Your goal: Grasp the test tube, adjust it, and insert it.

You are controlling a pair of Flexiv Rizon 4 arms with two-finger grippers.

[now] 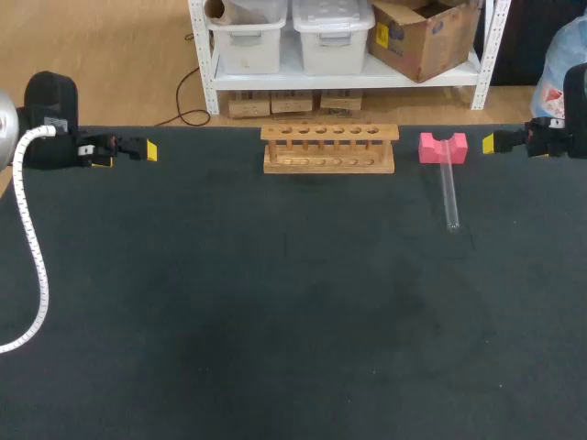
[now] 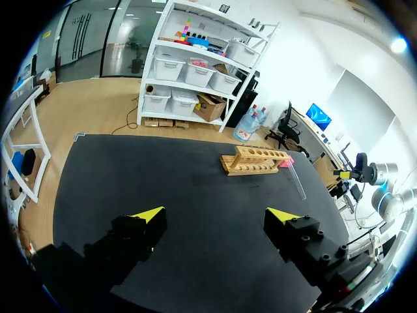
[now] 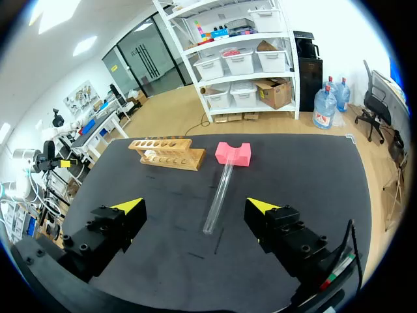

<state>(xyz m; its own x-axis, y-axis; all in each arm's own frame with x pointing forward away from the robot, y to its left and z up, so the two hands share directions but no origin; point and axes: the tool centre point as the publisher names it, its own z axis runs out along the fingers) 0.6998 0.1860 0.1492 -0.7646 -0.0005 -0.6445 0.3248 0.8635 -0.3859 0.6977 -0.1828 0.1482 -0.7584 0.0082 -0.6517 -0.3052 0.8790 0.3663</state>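
The test tube is a clear, slim cylinder, so I judge it light, stiff and smooth. It is likely to slip or roll under a loose pinch and to crack under a hard one if it is glass. It lies on the dark table with 1 end propped in the notch of the pink block and the other end resting on the table nearer the robot.

The propped half sits slightly raised, so the best hold is probably across the tube's width near mid-length, where the fingers can get under its sides.

The wooden rack stands just beside the block, with all of its visible holes unfilled.

The right end effector has its 2 fingers spread wide and holds nothing. The tube lies ahead of it, running lengthwise away from the gap. The left end effector is likewise spread and bare, well apart from the tube, beyond the rack.
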